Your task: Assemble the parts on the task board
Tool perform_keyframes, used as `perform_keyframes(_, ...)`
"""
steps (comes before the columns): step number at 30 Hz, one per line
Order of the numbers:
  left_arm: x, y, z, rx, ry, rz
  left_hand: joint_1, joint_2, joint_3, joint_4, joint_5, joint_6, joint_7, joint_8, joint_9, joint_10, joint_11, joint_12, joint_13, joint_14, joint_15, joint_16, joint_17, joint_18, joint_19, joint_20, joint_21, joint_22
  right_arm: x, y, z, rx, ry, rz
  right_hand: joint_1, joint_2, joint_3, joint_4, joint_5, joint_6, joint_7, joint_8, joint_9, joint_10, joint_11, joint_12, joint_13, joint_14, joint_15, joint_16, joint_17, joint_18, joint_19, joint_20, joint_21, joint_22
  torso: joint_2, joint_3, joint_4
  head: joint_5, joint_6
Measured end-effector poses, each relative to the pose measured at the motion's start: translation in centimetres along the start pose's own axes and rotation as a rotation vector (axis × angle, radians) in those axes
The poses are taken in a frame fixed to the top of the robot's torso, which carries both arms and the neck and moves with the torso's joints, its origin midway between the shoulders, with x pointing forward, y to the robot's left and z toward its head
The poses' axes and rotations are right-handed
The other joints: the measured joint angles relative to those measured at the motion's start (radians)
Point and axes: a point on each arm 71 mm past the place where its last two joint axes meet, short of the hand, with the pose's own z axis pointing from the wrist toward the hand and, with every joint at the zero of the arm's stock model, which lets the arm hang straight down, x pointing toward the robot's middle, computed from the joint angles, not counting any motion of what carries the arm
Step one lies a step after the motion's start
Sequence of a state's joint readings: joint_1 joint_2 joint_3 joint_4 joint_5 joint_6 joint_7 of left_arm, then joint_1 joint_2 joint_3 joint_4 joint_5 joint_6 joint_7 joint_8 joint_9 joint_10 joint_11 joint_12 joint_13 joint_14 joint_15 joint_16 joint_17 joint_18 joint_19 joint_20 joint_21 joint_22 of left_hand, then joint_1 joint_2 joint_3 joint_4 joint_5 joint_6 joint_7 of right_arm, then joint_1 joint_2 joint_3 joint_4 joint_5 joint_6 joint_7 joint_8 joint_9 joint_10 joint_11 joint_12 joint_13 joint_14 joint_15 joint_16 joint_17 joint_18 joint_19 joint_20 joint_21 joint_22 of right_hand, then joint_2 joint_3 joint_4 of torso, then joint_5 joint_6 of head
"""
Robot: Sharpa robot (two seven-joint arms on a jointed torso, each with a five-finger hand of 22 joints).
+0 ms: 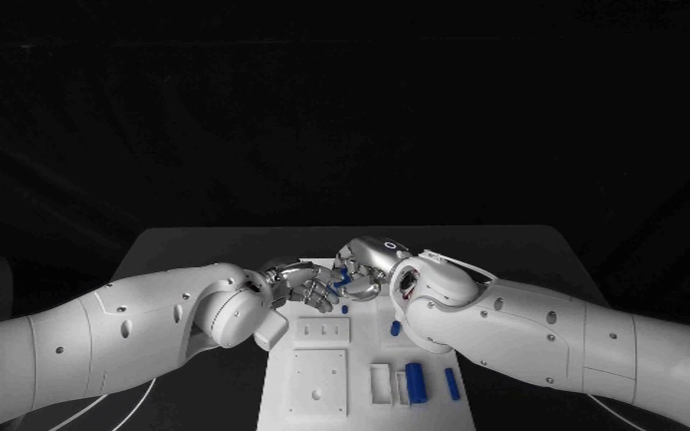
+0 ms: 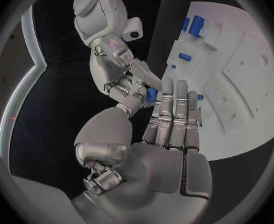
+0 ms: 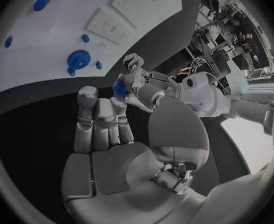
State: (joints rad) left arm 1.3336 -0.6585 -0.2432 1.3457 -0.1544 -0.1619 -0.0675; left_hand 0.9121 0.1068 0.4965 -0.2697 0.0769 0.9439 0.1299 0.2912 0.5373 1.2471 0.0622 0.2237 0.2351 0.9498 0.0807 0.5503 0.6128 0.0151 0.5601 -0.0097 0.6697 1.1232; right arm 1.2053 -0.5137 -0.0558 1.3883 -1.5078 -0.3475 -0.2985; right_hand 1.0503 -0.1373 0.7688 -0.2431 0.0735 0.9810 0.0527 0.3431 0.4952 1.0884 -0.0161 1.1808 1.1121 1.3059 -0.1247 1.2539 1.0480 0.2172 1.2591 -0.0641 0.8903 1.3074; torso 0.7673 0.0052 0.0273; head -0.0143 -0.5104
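Left hand (image 1: pixel 298 283) and right hand (image 1: pixel 364 266) meet at board's (image 1: pixel 319 391) 12 o'clock, fingers of only the right closed on one blue part (image 2: pixel 151 94). Risk: uncoordinated release drops it.

left hand (image 1: pixel 298 286): fingers extended, meeting right | right hand (image 1: pixel 367 263): fingers pinched, facing left

One white rectangular task board (image 1: pixel 324 391) lies on one black table (image 1: pixel 187 251); two silver many-fingered hands, left (image 1: pixel 295 284) and right (image 1: pixel 367 261), meet above it.
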Motion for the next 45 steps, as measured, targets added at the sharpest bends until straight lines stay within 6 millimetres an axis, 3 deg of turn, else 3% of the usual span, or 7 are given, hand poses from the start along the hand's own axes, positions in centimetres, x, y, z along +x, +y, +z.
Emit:
perform_keyframes(4, 0.03, 0.09, 0.00, -0.005, -0.002, 0.002, -0.002, 0.010, -0.001, -0.005, 0.023, 0.016, 0.009, 0.018, 0.000, 0.048, -0.015, 0.010, 0.010, 0.043, -0.018, 0.024, 0.009, 0.000, 0.043, -0.021, 0.031, 0.004, 0.12, -0.01, 0.01, 0.001, 0.003, 0.001, -0.004, -0.004, 0.000, 0.000, 0.004, 0.000, 0.000, 0.000, 0.000, 0.000, 0.000, 0.000, 0.000, 0.000, 0.000, 0.000, 0.000, 0.000, 0.000, 0.000, 0.000, 0.000, 0.000, 0.0000, -0.0002, 0.000, 0.000)
perform_keyframes(9, 0.03, 0.14, -0.02, -0.009, -0.003, 0.009, -0.012, 0.030, -0.009, -0.008, 0.023, 0.021, 0.014, 0.031, 0.001, 0.070, -0.027, 0.017, 0.021, 0.058, -0.031, 0.046, 0.019, 0.000, 0.057, -0.032, 0.046, 0.012, 0.21, -0.08, 0.04, 0.001, 0.007, 0.001, -0.003, -0.004, 0.000, 0.000, 0.004, 0.000, 0.000, -0.001, 0.000, 0.000, 0.000, 0.000, 0.000, 0.000, 0.000, 0.000, 0.000, 0.000, 0.000, 0.000, 0.000, 0.000, 0.000, 0.0000, -0.0004, -0.001, -0.002)
perform_keyframes(14, 0.04, 0.16, -0.02, -0.009, -0.006, 0.018, -0.012, 0.030, -0.015, -0.009, 0.051, 0.028, 0.021, 0.045, 0.001, 0.097, -0.043, 0.040, 0.038, 0.084, -0.048, 0.082, 0.034, 0.000, 0.076, -0.050, 0.074, 0.021, 0.27, -0.13, 0.03, 0.001, 0.012, 0.000, -0.003, -0.003, 0.000, 0.000, 0.004, -0.001, 0.001, -0.004, 0.000, 0.000, 0.000, 0.000, 0.000, 0.000, 0.000, 0.000, 0.000, 0.000, 0.000, 0.000, 0.000, 0.000, 0.000, -0.0003, -0.0004, -0.001, -0.003)
perform_keyframes(18, 0.09, 0.16, -0.03, -0.009, -0.010, 0.023, -0.012, 0.030, -0.018, -0.012, 0.062, 0.028, 0.021, 0.050, 0.001, 0.106, -0.052, 0.059, 0.056, 0.112, -0.066, 0.138, 0.058, 0.000, 0.102, -0.055, 0.105, 0.032, 0.29, -0.19, 0.00, 0.001, 0.015, 0.001, -0.003, -0.003, 0.000, 0.000, 0.004, -0.001, 0.001, -0.004, 0.000, 0.000, 0.000, 0.000, 0.000, 0.000, 0.000, 0.000, 0.000, 0.000, 0.000, 0.000, 0.000, 0.000, 0.000, -0.0006, -0.0002, -0.001, -0.004)
perform_keyframes(30, 0.06, 0.18, -0.05, -0.010, -0.017, 0.052, -0.016, 0.015, -0.024, -0.012, 0.048, 0.053, 0.017, 0.061, 0.001, 0.129, -0.068, 0.116, 0.108, 0.126, -0.088, 0.214, 0.075, 0.000, 0.123, -0.055, 0.139, 0.037, 0.36, -0.15, 0.00, -0.002, 0.021, 0.002, -0.003, -0.003, -0.002, -0.001, 0.008, 0.001, -0.001, 0.000, 0.001, 0.000, 0.000, -0.001, 0.000, 0.000, 0.000, 0.000, 0.000, 0.000, -0.001, 0.002, 0.000, 0.000, 0.001, 0.0000, -0.0001, -0.001, -0.004)
perform_keyframes(36, 0.05, 0.15, -0.08, -0.009, -0.016, 0.081, -0.012, 0.009, -0.024, -0.012, 0.091, 0.054, 0.016, 0.064, 0.001, 0.129, -0.068, 0.133, 0.126, 0.122, -0.092, 0.230, 0.075, 0.000, 0.129, -0.056, 0.147, 0.037, 0.48, -0.17, -0.04, -0.002, 0.025, 0.004, -0.005, -0.002, -0.002, -0.001, 0.008, 0.001, -0.001, 0.000, 0.001, 0.000, 0.000, -0.001, 0.000, 0.000, 0.000, 0.000, 0.000, 0.000, -0.001, 0.002, 0.000, 0.000, 0.001, 0.0005, 0.0000, -0.002, -0.006)
perform_keyframes(45, 0.02, 0.14, -0.09, -0.008, -0.017, 0.124, -0.010, -0.007, -0.021, -0.015, 0.186, 0.058, 0.013, 0.074, 0.001, 0.125, -0.073, 0.151, 0.148, 0.126, -0.095, 0.247, 0.065, 0.000, 0.130, -0.055, 0.161, 0.035, 0.69, -0.24, -0.09, -0.002, 0.033, 0.008, -0.007, 0.001, -0.003, -0.002, 0.014, 0.001, -0.001, 0.000, 0.001, 0.000, 0.000, -0.001, 0.000, 0.000, 0.000, 0.000, 0.001, 0.000, -0.004, 0.000, 0.000, 0.000, 0.001, 0.0000, 0.0005, -0.002, -0.009)
